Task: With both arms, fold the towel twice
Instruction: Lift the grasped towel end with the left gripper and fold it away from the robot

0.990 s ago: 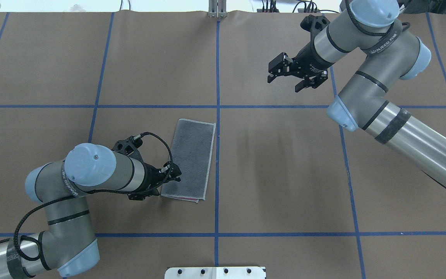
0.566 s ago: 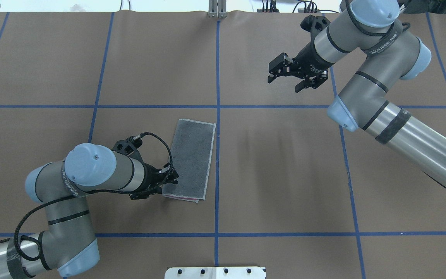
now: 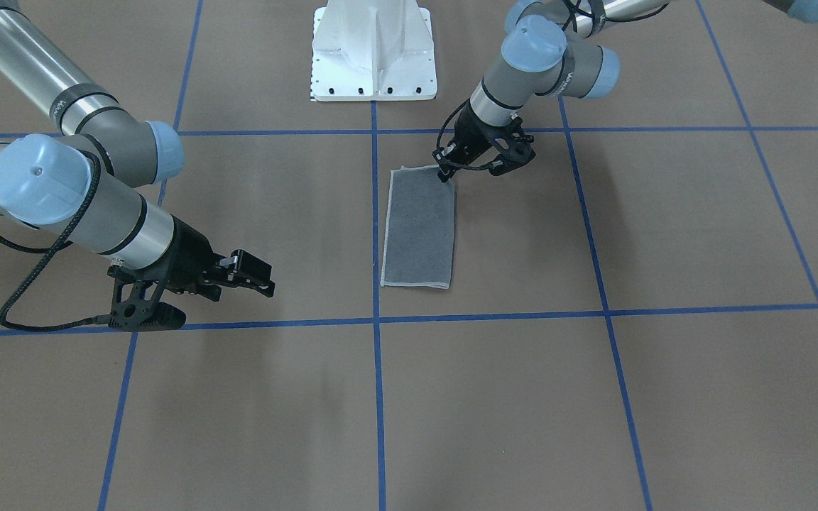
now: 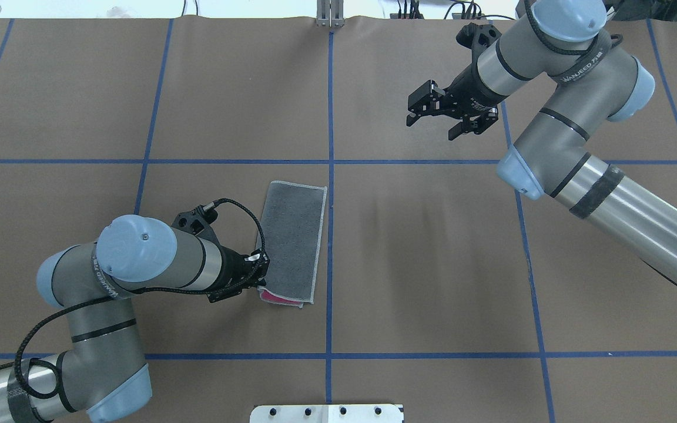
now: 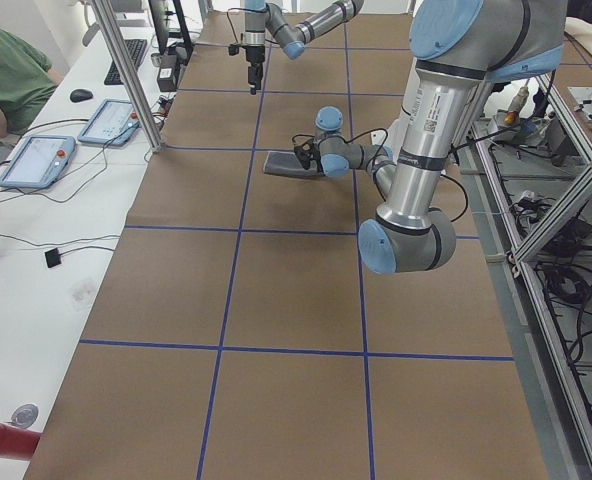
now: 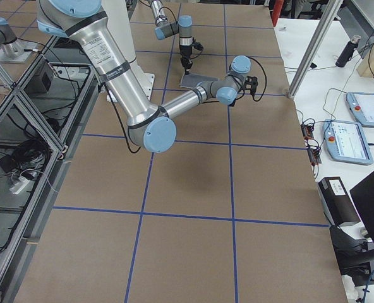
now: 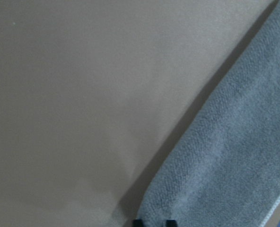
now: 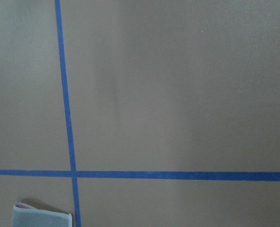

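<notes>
At left gripper [image 4: 260, 277], oblong terry towel [image 4: 292, 235], seemingly pinched

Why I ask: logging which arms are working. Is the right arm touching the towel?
No, the right fingers hang over bare table, well apart from the towel.

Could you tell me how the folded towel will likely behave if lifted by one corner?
Probably floppy: the towel shows pink where the left gripper pinches its corner, while the rest lies flat. Likely light, being thin terry cloth. Its two layers may slip apart, as they are parting at that corner.
</notes>
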Motion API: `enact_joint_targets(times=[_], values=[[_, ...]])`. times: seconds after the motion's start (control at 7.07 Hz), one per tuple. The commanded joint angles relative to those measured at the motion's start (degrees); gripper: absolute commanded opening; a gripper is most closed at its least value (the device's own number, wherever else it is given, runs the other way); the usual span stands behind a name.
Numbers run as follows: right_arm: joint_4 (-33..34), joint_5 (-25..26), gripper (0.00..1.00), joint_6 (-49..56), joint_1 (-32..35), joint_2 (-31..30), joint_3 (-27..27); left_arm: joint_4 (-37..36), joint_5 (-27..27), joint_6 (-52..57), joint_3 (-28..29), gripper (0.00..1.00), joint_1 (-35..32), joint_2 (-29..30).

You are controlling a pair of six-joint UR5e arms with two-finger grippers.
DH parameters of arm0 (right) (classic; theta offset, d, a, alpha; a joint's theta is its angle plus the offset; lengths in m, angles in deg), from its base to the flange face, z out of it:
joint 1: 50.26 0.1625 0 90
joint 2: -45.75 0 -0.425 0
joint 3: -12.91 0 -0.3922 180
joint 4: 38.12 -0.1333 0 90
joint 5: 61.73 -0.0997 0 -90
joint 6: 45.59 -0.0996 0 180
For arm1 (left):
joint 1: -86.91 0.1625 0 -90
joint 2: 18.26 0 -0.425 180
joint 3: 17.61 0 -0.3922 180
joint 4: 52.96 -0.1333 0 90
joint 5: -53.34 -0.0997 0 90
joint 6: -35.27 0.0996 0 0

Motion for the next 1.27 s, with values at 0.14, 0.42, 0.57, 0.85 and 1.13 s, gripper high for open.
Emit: enact_joint_targets(times=[0.14, 0.42, 0.57, 0.85, 1.13], values=[[0.0, 0.0, 1.0, 0.0, 0.0, -0.15, 0.0, -10.15, 0.04, -0.86, -2.55, 0.0, 0.31, 6.26], [0.0, 0.0, 1.0, 0.18, 0.0, -0.32, -0.09, -9.73, -0.06, -0.69, 0.77, 0.0, -2.75, 7.85], [-0.09, 0.0, 1.0, 0.09, 0.0, -0.23, -0.09, -9.38, -0.06, -0.34, 4.28, 0.0, -4.6, 9.86], [0.0, 0.09, 1.0, -0.09, 0.0, -0.15, 0.0, -7.63, 0.21, 0.1, 7.56, 0.0, -8.55, 11.11], [0.0, 0.18, 1.0, 0.17, -0.09, -0.15, -0.26, -3.85, 2.39, 0.1, 9.58, 0.0, -11.02, 11.2]])
